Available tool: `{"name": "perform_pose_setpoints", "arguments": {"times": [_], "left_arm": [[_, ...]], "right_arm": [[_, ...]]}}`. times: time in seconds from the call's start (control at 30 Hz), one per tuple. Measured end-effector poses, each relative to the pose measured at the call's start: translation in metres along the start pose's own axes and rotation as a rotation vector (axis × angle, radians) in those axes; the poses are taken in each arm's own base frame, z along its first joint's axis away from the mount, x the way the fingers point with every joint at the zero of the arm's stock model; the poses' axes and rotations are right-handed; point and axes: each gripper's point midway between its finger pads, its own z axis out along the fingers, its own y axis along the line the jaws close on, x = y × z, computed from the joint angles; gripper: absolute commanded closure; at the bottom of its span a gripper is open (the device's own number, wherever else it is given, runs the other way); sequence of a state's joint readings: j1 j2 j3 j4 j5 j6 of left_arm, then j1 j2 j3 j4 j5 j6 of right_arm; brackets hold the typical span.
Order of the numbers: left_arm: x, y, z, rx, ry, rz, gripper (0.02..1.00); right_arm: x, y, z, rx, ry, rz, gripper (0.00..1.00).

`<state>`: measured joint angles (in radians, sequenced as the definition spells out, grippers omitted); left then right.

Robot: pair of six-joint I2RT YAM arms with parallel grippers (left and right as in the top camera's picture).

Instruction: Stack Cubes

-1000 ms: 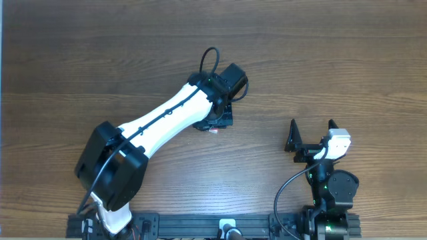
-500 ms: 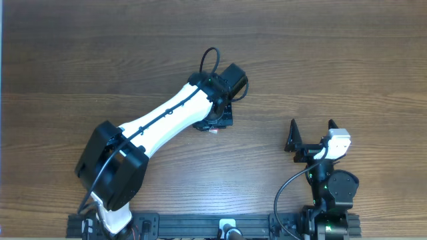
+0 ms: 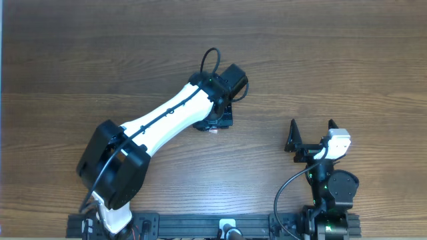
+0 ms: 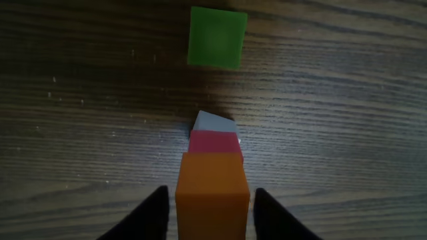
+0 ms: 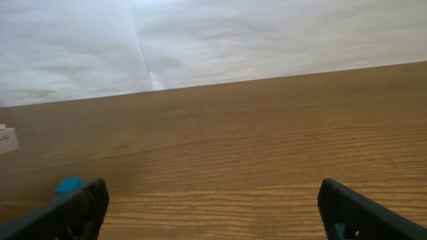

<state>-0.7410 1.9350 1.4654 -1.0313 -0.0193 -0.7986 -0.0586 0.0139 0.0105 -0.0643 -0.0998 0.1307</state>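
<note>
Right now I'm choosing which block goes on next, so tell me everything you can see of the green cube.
The green cube is a plain matte block, evenly bright green, its square top face showing no marks. It lies flat on the wooden table, alone, apart from the stack of orange, pink and white cubes. Only the table touches it.

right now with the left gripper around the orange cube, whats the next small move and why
Probably lift the left gripper straight up. Its fingers appear open, flanking the orange cube with slim gaps, and that cube already sits on the red cube over the grey cube. Any sideways drift could topple the stack; the green cube lies apart.
</note>
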Motion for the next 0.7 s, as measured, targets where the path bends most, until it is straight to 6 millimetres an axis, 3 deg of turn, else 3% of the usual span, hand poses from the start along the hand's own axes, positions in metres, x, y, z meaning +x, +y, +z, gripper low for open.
{"name": "perform_pose_setpoints", "arguments": {"times": [0.13,0.2,0.4,0.57,0.7], "left_arm": [[-0.008,-0.008,0.000,0.030,-0.032,0.007,0.290],[-0.018,-0.016,-0.001,0.060,-0.077,0.008,0.231],[-0.058,-0.022,-0.008,0.115,-0.215,-0.040,0.185],[-0.106,0.008,-0.029,0.119,-0.351,-0.149,0.165],[-0.143,0.044,-0.073,0.125,-0.509,-0.242,0.161]], "right_arm": [[0.000,0.000,0.000,0.000,0.000,0.000,0.007],[0.000,0.000,0.000,0.000,0.000,0.000,0.009],[0.000,0.000,0.000,0.000,0.000,0.001,0.007],[0.000,0.000,0.000,0.000,0.000,0.000,0.009],[0.000,0.000,0.000,0.000,0.000,0.001,0.009]]}}
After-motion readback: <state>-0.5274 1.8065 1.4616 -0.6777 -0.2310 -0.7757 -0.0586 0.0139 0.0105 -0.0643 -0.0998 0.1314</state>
